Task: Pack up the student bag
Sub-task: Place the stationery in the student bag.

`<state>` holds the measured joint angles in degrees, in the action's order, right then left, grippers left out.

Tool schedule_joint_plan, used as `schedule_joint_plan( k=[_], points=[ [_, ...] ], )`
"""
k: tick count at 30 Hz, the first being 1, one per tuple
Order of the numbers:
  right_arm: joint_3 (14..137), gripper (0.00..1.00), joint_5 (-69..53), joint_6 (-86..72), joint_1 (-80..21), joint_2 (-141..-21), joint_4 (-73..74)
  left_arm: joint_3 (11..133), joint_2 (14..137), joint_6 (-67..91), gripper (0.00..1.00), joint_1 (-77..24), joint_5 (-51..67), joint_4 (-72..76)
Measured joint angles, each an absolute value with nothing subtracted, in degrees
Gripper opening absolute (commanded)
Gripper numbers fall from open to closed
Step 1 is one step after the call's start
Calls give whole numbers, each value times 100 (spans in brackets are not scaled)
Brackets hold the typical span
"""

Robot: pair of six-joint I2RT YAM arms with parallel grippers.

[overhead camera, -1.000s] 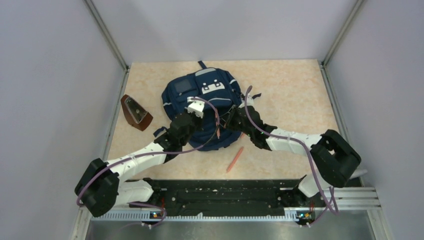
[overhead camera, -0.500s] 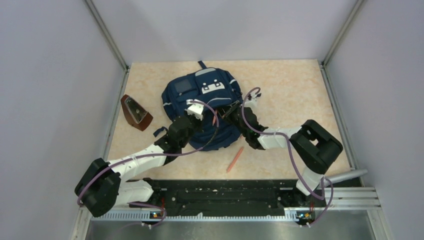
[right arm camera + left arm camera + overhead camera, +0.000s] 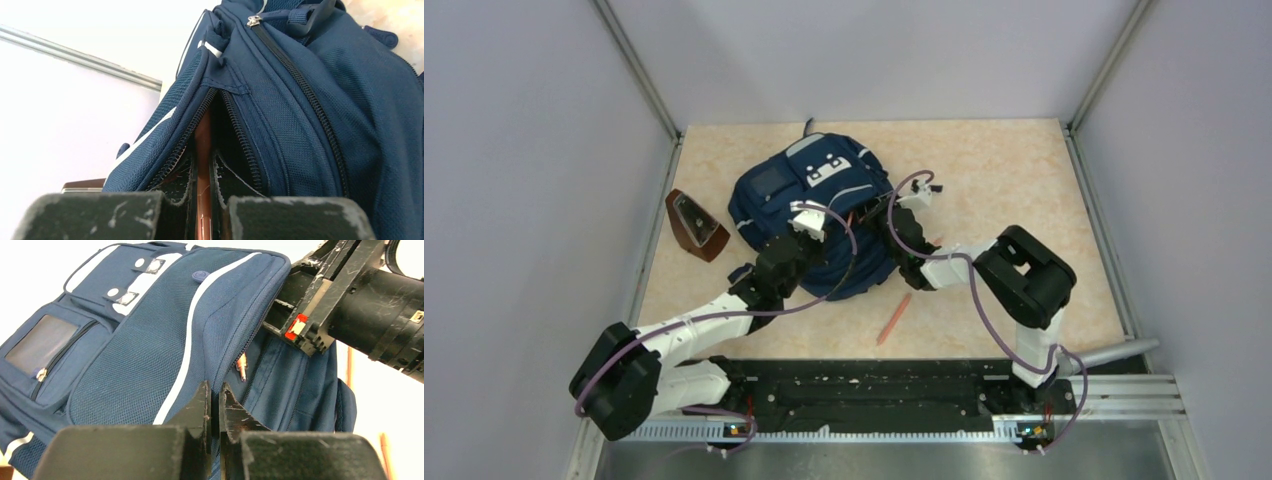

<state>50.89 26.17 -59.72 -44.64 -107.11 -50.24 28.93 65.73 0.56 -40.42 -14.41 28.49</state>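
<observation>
- Student bag point(image 3: 769, 195) lies on the table point(image 3: 1024, 180), left of centre toward the far side, with its white front patch facing up.
- Left gripper point(image 3: 214, 395): fingers drawn together, pinching the bag's fabric edge beside the opened zip.
- Right gripper point(image 3: 202, 167): clamped on an orange pencil point(image 3: 202, 140), whose far end sits inside the open zip gap.
- Second pencil point(image 3: 893, 319) lies on the table, near the bag's near edge.
- Brown case point(image 3: 694, 226) sits left of the bag, apart from it.

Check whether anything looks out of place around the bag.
One orange pencil lies loose on the table beside the student bag, on the side toward the arm bases, not yet packed. Nothing looks spilled or damaged.
</observation>
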Motion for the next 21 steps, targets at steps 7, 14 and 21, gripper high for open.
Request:
schedule_joint_plan(
  k=[7,14,21],
  points=[
    [5304,30,2681,-5561,-4486,-10993,-5343,2880,6576,58,0,-4018,-1496,2849],
    [5245,46,2757,-5308,-4495,-10989,-5664,2880,6632,141,0,-4018,-1546,2888],
    [4692,48,2770,-5041,-4517,-10669,-5922,2880,6733,185,0,-4023,-1544,2954]
  ],
)
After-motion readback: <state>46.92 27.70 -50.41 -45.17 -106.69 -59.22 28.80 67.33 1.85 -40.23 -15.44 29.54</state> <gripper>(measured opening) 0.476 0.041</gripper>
